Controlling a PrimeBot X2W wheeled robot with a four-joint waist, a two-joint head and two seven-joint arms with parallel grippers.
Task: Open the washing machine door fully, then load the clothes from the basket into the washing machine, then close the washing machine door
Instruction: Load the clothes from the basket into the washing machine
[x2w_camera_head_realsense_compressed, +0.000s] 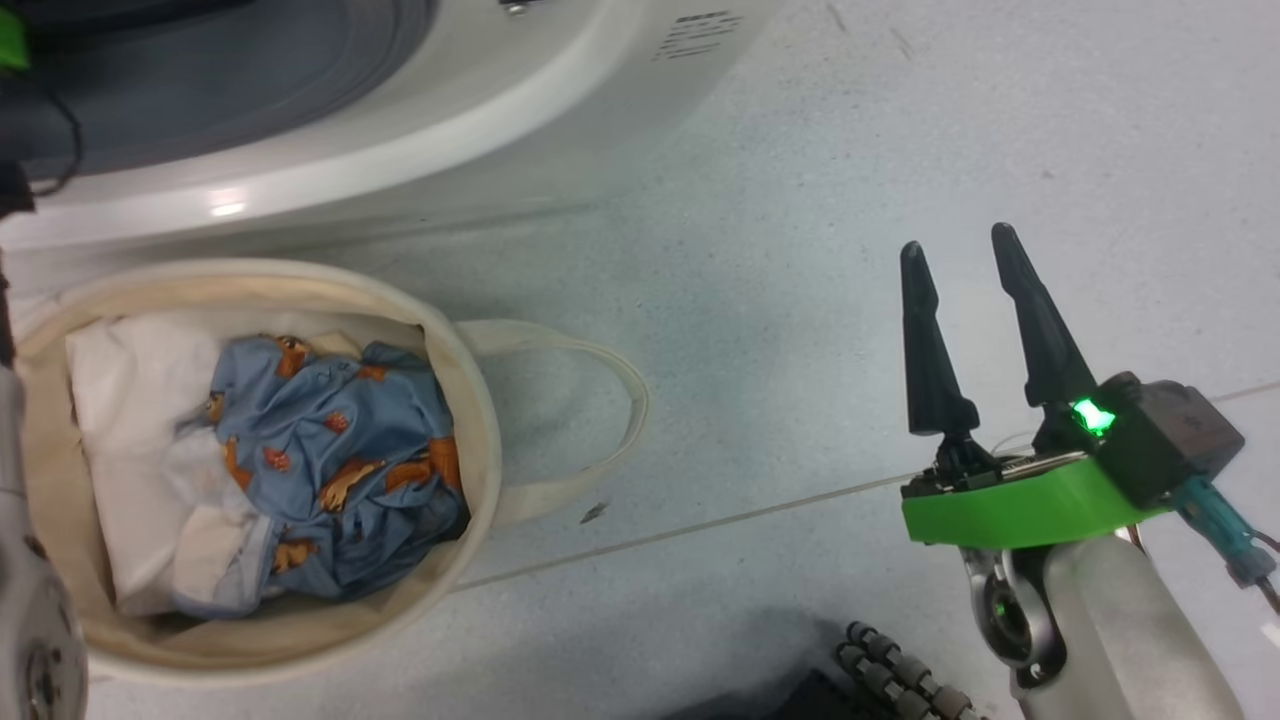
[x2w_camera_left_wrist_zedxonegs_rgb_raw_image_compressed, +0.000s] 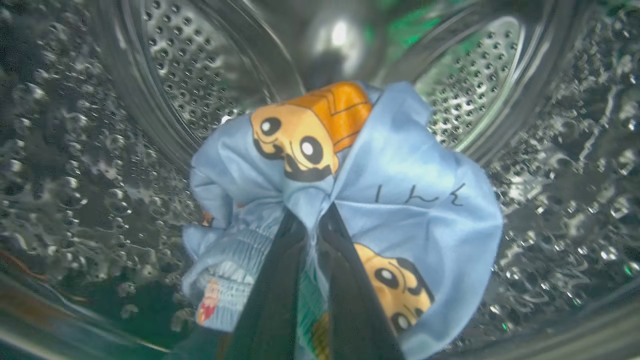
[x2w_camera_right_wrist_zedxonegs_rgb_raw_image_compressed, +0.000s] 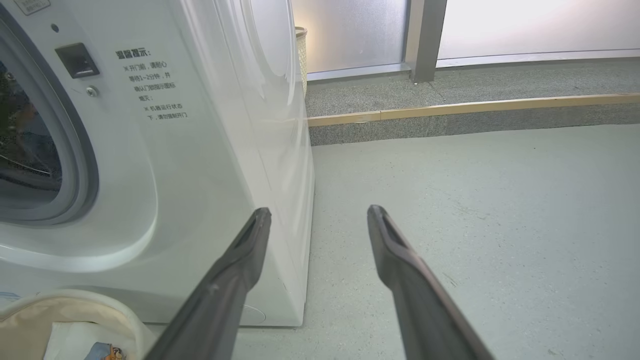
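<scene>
Inside the perforated steel drum (x2w_camera_left_wrist_zedxonegs_rgb_raw_image_compressed: 190, 75) of the white front-loading washing machine (x2w_camera_right_wrist_zedxonegs_rgb_raw_image_compressed: 200, 165), the left end effector (x2w_camera_left_wrist_zedxonegs_rgb_raw_image_compressed: 314, 220) is clenched on a light blue bear-print garment (x2w_camera_left_wrist_zedxonegs_rgb_raw_image_compressed: 410, 200), its fingertips buried in the folds. More bear-print cloth (x2w_camera_head_realsense_compressed: 340, 460) lies in the cream canvas basket (x2w_camera_head_realsense_compressed: 485, 420), which is cut off at the frame's edge. The right end effector (x2w_camera_head_realsense_compressed: 958, 242) hangs released above the grey floor (x2w_camera_head_realsense_compressed: 800, 300).
</scene>
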